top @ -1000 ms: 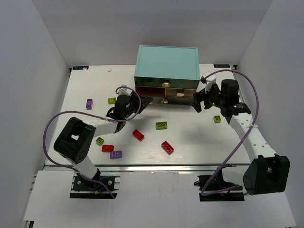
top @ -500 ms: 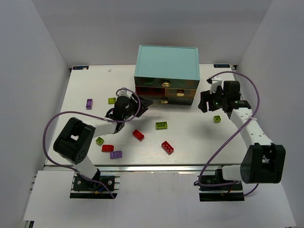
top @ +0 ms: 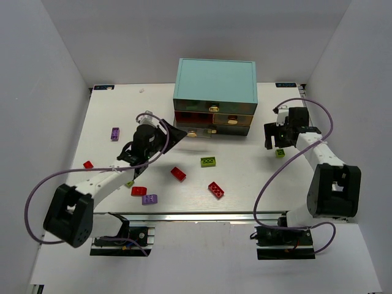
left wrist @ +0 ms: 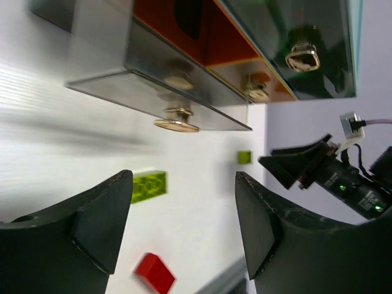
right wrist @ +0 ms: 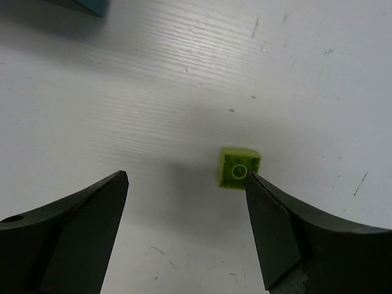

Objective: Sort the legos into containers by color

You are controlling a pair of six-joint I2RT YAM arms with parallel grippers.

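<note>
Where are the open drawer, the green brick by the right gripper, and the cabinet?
Drawer (left wrist: 176,125): left wrist view, on its knob.
Green brick (right wrist: 239,169): right wrist view, on its top face.
Cabinet (top: 215,79): top view, on its teal top.

Blurred red brick (left wrist: 154,272); cabinet (left wrist: 269,24) partly cropped

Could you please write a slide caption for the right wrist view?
Open right gripper hovers over a small yellow-green brick on the white table.
</note>
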